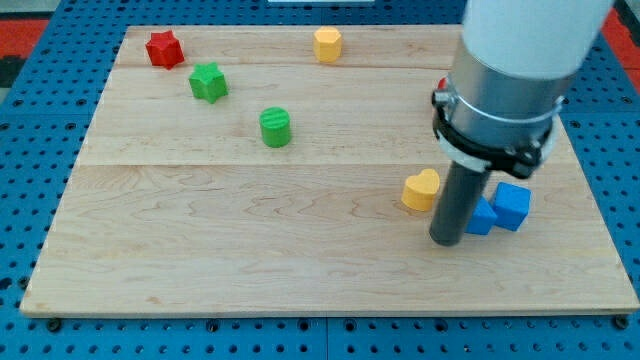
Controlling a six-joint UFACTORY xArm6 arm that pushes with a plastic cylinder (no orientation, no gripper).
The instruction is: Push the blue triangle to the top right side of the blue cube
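Note:
The blue cube [513, 206] sits near the board's right edge. The blue triangle [482, 217] lies just to its left, touching it, and is partly hidden behind my rod. My tip [446, 241] rests on the board at the triangle's lower left, right against it. A yellow heart-shaped block [421, 189] lies just left of the rod, above the tip.
A red star [164, 48] and a green star [209, 82] lie at the view's top left. A green cylinder [275, 127] sits left of centre. A yellow hexagonal block [327, 44] is at the top edge. A red block [441, 84] peeks from behind the arm.

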